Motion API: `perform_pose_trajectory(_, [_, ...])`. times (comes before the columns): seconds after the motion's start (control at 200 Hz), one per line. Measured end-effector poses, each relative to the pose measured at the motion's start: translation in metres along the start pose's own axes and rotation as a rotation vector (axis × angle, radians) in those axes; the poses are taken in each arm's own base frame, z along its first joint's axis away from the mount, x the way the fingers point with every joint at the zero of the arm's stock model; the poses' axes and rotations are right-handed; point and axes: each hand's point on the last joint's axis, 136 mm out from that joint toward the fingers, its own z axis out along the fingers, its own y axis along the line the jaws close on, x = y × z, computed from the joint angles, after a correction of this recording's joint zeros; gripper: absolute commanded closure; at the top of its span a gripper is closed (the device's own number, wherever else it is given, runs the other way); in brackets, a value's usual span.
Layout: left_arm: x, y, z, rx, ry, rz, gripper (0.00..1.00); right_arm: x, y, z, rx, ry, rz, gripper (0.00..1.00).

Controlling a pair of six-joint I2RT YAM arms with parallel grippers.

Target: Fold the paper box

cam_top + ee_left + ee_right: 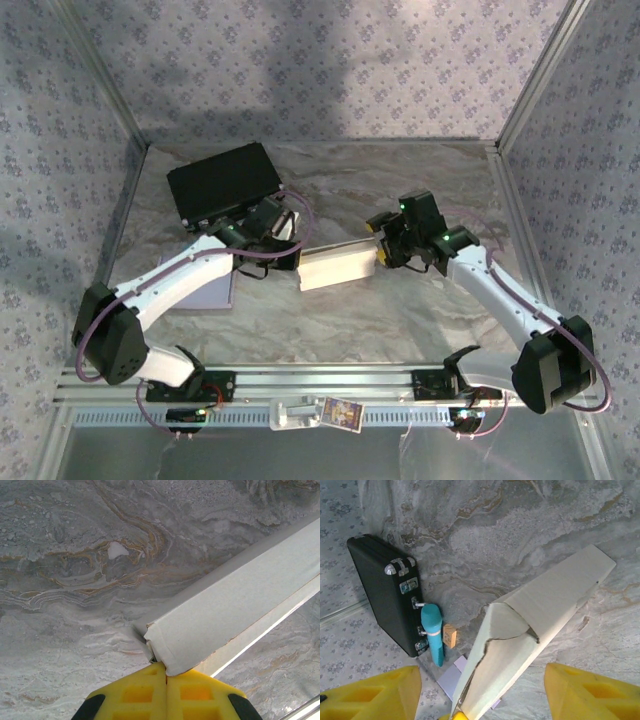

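Left pincer (166, 674) pinching paper box (235, 610), lengthwise left-right

White arm links (180, 272), black joints (110, 342), purple cables (308, 222), yellow gripper fingers (195, 696), seemingly green wrist lights (403, 206).

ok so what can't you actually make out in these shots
- Left wrist view: the paper box, pinched by the shut left claw, runs off the right edge; its far end is unseen.
- Top view: that pinch is hidden under the left arm.
- Right wrist view: the box's near end drops below the bottom edge, between the fingers of the open right claw.
- Top view: the card on the front rail is too small to read.
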Motion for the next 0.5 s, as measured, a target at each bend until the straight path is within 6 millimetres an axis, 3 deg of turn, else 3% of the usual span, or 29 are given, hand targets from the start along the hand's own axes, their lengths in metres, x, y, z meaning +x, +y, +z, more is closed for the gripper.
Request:
perform_pose_trajectory(0.14, [0.000, 0.000, 0.000, 0.000, 0.000, 0.000, 1.00, -0.001, -0.011, 0.008, 0.028, 0.009, 0.021, 0.36])
perform_pose_trajectory(0.395, [0.000, -0.001, 0.000, 0.001, 0.001, 0.003, 1.00, -0.010, -0.020, 0.024, 0.057, 0.009, 0.054, 0.53])
perform_pose_trajectory(0.5, [0.000, -0.002, -0.001, 0.000, -0.002, 0.005, 0.89, -0.010, -0.020, 0.024, 0.056, 0.009, 0.054, 0.57])
